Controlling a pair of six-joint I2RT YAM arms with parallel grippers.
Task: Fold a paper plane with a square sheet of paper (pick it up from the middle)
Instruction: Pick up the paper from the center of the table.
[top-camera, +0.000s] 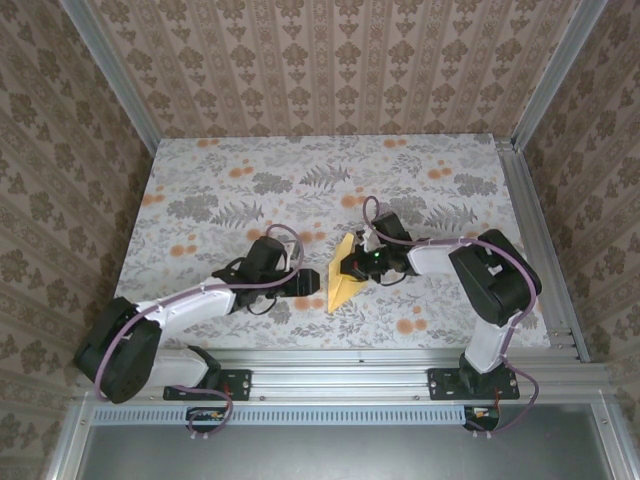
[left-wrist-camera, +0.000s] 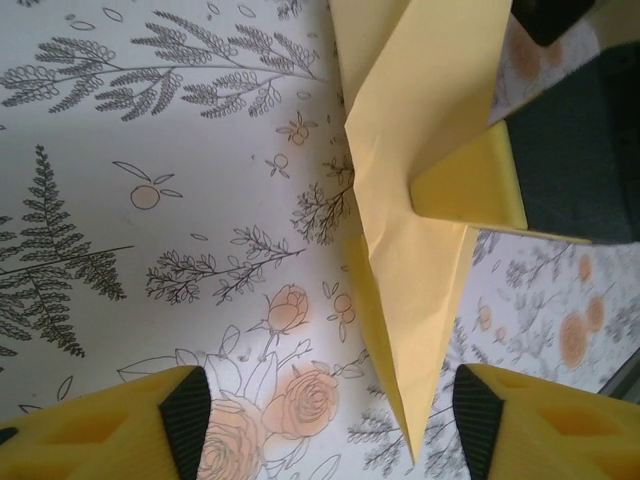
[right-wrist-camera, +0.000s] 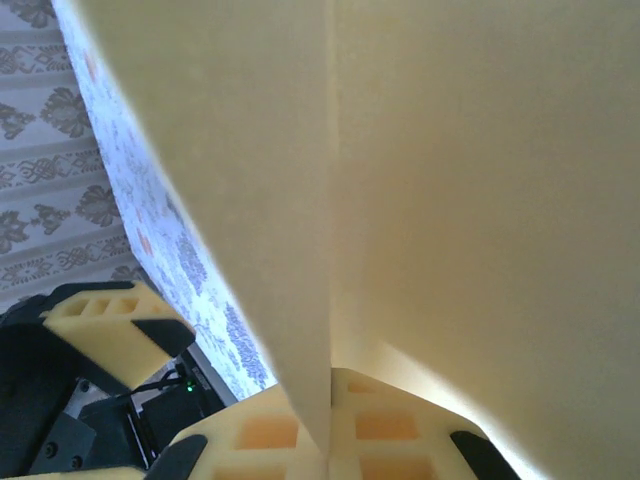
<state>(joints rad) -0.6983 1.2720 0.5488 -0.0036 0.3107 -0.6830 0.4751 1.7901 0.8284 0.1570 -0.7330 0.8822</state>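
The square sheet of paper is folded into a slim pale-yellow paper plane (top-camera: 340, 286) near the table's middle, its point toward the front. My right gripper (top-camera: 356, 262) is shut on its upper right part, and one of its yellow fingers (left-wrist-camera: 472, 186) presses on the fold. In the right wrist view the paper plane (right-wrist-camera: 450, 180) rises from between the shut jaws of the right gripper (right-wrist-camera: 325, 450). My left gripper (left-wrist-camera: 330, 428) is open, with nothing between its pads. From above, the left gripper (top-camera: 312, 283) sits just left of the plane.
The flower-print table (top-camera: 300, 190) stretches behind and to both sides of the arms. Wallpapered walls (top-camera: 330, 60) close it in on three sides, and an aluminium rail (top-camera: 350, 366) runs along the front edge. The left gripper's finger (right-wrist-camera: 105, 325) shows beside the paper.
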